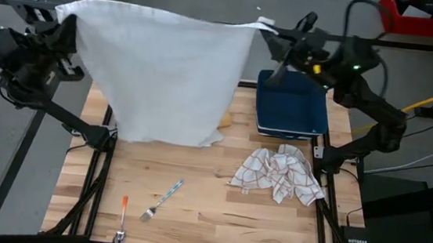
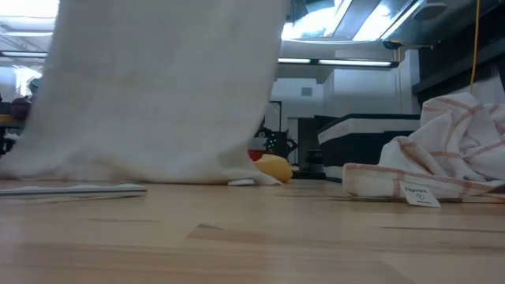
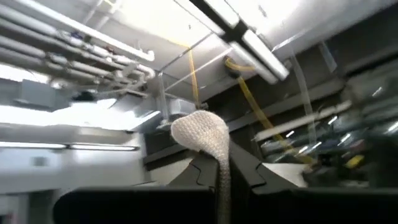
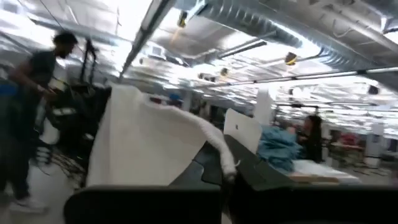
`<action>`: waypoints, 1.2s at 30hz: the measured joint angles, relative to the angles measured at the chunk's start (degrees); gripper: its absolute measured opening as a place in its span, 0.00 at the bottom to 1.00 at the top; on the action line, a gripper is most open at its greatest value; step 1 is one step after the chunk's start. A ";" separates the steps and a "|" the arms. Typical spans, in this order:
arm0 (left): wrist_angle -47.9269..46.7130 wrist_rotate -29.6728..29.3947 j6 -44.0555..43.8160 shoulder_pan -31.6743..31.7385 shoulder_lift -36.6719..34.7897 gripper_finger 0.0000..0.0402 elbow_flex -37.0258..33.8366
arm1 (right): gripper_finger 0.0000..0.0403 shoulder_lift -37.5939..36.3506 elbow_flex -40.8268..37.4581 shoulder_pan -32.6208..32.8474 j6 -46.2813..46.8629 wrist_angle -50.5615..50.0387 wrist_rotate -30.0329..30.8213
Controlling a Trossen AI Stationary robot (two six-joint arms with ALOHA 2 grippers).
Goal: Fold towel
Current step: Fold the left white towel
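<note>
The left claw point(image 1: 69, 26), at the upper left of the high view, is pinched tight on one top corner of the white towel point(image 1: 166, 74). The right claw point(image 1: 275, 32), at the upper right, is pinched on the other top corner. They hold the corners up and far apart so the towel hangs flat like a sheet. Its bottom edge rests on the desk point(image 1: 209, 207) near the top middle. I think this makes it easy to lay down and fold. A checked cloth point(image 1: 282, 174) lies crumpled at the right, below a blue tray point(image 1: 293, 104)
</note>
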 joint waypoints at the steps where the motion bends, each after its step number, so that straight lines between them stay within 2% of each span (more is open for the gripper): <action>1: -0.24 1.68 -2.36 0.00 0.01 0.00 0.07 | 0.01 -0.49 0.00 0.00 1.18 -0.16 -1.14; 5: -0.39 10.38 -12.35 0.00 0.12 0.00 0.10 | 0.01 -2.65 0.00 0.00 8.54 -0.19 -8.42; 8: -0.44 14.27 -17.34 0.00 0.19 0.00 0.10 | 0.01 -4.55 0.00 0.02 14.29 -0.39 -12.65; 14: 0.84 15.70 -23.29 0.00 0.45 0.00 -0.01 | 0.01 -7.65 -0.04 0.02 23.82 -0.39 -13.62; 20: 4.92 22.33 -30.61 0.00 0.52 0.00 -0.03 | 0.01 -8.28 -0.19 0.04 33.55 -0.45 -14.92; 23: 5.86 25.30 -36.76 0.00 0.86 0.00 0.08 | 0.01 -7.90 -0.21 0.04 39.93 1.70 -17.20; 26: 6.70 28.72 -44.31 0.00 1.90 0.00 0.91 | 0.01 -6.71 -0.20 0.13 44.98 5.26 -22.06; 28: 7.91 31.94 -50.37 0.00 3.15 0.00 1.88 | 0.01 -5.70 -0.20 1.74 48.09 7.88 -24.38; 31: 8.42 36.15 -57.59 0.00 5.85 0.00 4.27 | 0.01 -4.68 -0.15 4.75 49.79 11.82 -24.76; 36: 9.68 43.19 -63.56 -0.10 11.89 0.00 9.45 | 0.01 -4.42 0.02 10.81 48.40 14.32 -24.92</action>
